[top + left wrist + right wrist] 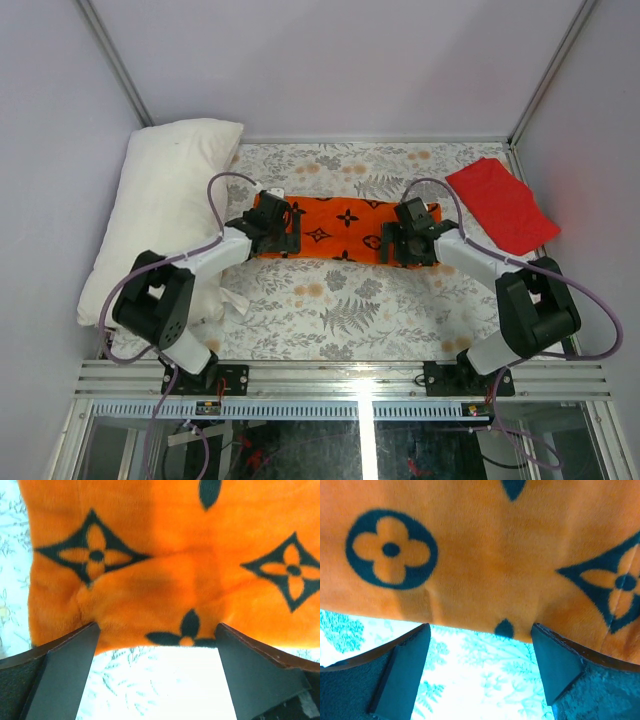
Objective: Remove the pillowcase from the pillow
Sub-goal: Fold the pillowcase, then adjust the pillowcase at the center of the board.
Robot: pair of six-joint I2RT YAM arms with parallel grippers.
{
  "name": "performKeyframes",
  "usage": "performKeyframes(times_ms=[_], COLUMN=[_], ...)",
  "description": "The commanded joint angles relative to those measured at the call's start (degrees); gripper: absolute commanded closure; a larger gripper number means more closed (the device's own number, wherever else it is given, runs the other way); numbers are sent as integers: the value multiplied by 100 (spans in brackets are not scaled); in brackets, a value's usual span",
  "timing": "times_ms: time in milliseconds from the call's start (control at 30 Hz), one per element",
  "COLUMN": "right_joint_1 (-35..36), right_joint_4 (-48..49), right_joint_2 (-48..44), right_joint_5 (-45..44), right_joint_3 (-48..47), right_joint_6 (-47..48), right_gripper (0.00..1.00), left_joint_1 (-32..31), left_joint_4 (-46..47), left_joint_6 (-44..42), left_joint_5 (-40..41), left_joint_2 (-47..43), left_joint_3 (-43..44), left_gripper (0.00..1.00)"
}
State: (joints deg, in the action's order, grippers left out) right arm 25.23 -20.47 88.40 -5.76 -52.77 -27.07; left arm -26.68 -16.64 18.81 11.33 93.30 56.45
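the orange monogram pillowcase [335, 228] lies flat on the floral table covering [340, 310], the bare white pillow [170, 190] beside its left end. left gripper [157, 626] and right gripper [480, 626] stand spread wide at the pillowcase's ends, pinching nothing.

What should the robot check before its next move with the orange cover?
1. Pillowcase off the pillow: ok. It lies flat on the floral table covering; the bare white pillow sits at the left.
2. Left gripper open: ok. Jaws are wide over the pillowcase's near edge, with nothing between them.
3. Right gripper open: ok. Jaws are wide at the same near edge, holding nothing.
4. Fingertips touching the fabric: cannot tell.
5. Red cloth out of the way: ok. It lies at the far right, apart from the pillowcase.
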Motion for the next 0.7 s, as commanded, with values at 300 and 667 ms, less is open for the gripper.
performKeyframes(times_ms=[300, 667], right_joint_1=[126, -226], right_joint_4=[586, 978], right_joint_2=[-431, 350], right_joint_5=[348, 1020], right_joint_3=[-998, -373], right_joint_6=[-11, -85], right_gripper=[47, 100], left_joint_1=[-290, 473], left_joint_4=[628, 1722], left_joint_6=[532, 812], left_joint_5=[-710, -1661], left_joint_2=[-1245, -135], left_joint_3=[173, -612], left_gripper=[2, 71])
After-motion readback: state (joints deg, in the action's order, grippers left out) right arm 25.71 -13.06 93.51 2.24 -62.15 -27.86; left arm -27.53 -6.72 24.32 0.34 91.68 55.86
